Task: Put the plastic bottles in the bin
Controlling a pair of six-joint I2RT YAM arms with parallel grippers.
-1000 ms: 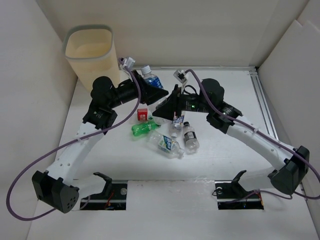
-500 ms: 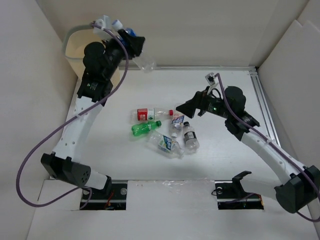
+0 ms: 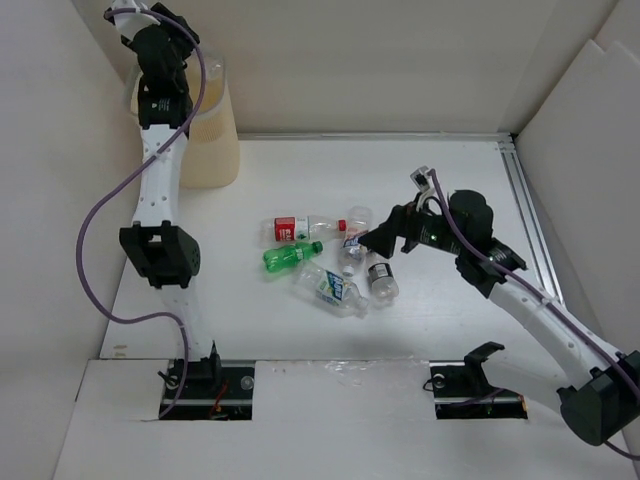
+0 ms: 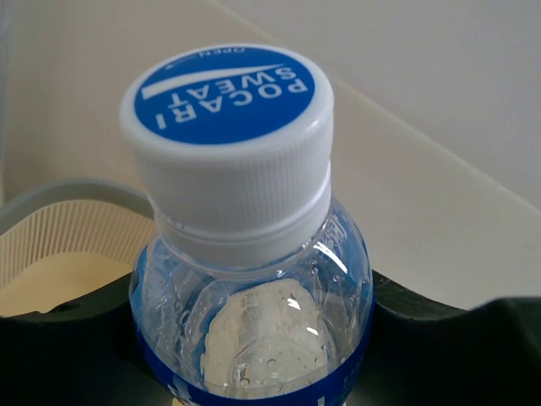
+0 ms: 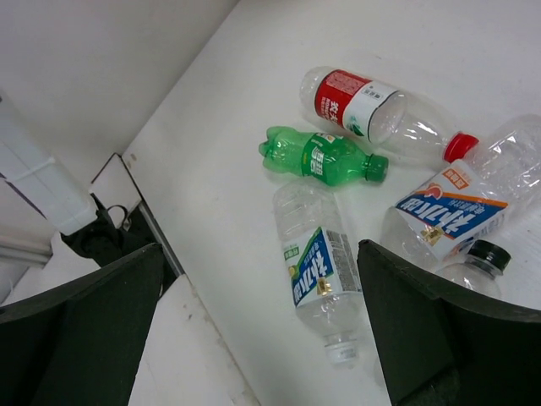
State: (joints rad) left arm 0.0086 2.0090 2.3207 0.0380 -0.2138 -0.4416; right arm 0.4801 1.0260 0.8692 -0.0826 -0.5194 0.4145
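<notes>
Bottle with blue label [image 4: 254, 330] now over bin [image 3: 217, 145] in left fingers [image 4: 59, 359]; right fingers [image 5: 76, 326] wide.

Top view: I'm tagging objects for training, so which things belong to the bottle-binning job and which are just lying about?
Job:
bin
Pocari Sweat bottle, gripped above the bin
red-label bottle
green bottle
blue-white-label bottle
orange-blue-label bottle
black-cap bottle

Not the job:
purple cable
black bracket by the arm bases

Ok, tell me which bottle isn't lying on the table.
The blue-capped Pocari Sweat bottle: the left hand holds it up near the bin, while the other five lie on the table.
</notes>
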